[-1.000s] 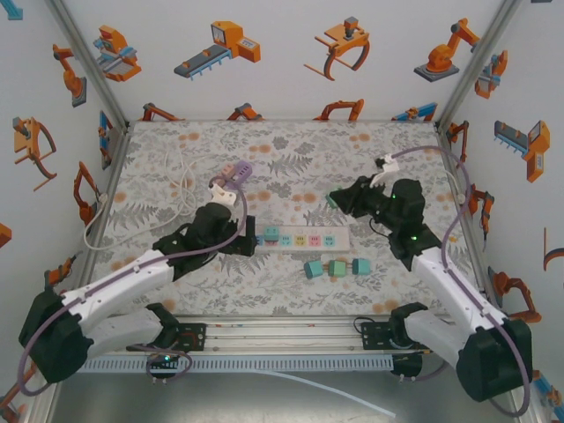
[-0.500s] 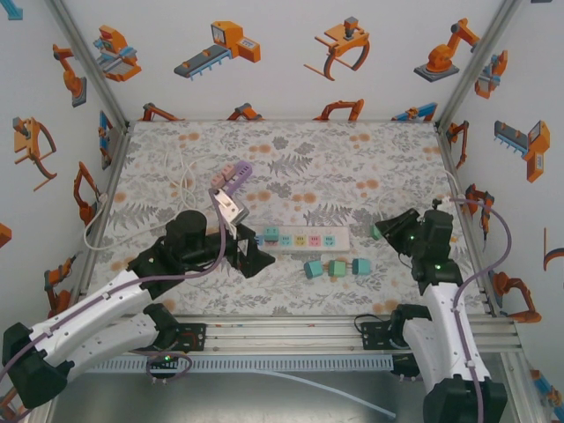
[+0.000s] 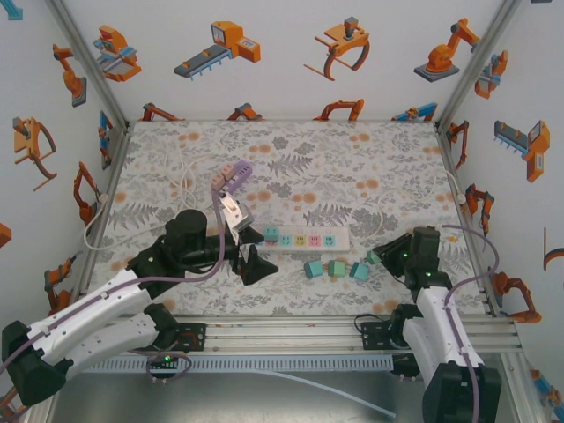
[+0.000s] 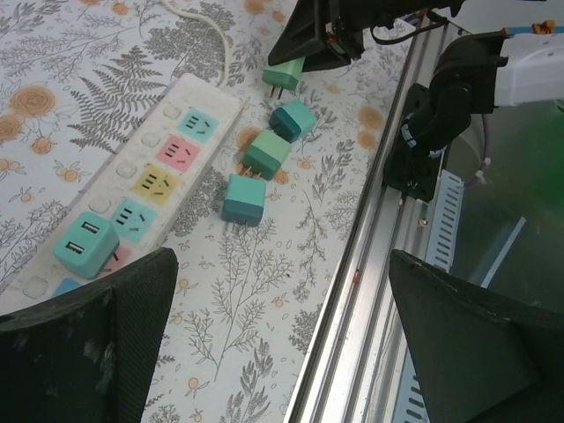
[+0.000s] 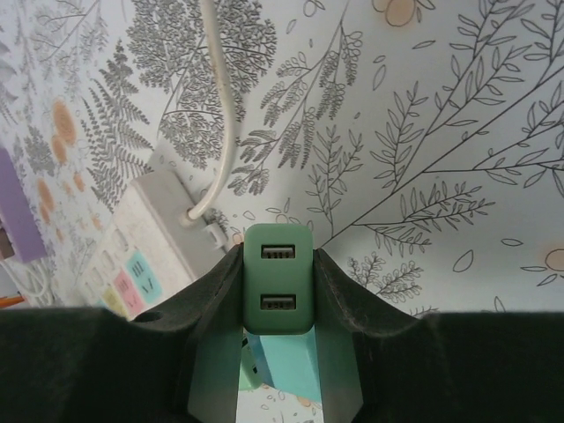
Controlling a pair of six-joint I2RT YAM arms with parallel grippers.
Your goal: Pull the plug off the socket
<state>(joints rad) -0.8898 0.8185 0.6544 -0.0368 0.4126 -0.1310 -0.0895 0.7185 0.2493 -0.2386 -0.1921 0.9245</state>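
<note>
Right jaws, at the lower right of the overhead view, are clamped on a green plug (image 5: 278, 278) held clear of the power strip (image 3: 304, 238). The plug's prong end is hidden between the jaws in the right wrist view. Left jaws are spread wide and hold nothing, just below the strip's left end. The strip lies at centre on the tabletop (image 3: 397, 167) and carries one teal plug (image 3: 272, 234) near its left end; the coloured sockets to its right stand vacant. Three loose plugs (image 3: 337, 267) lie in a row just below the strip. In the left wrist view one jaw cuts off the strip's lower end.
</note>
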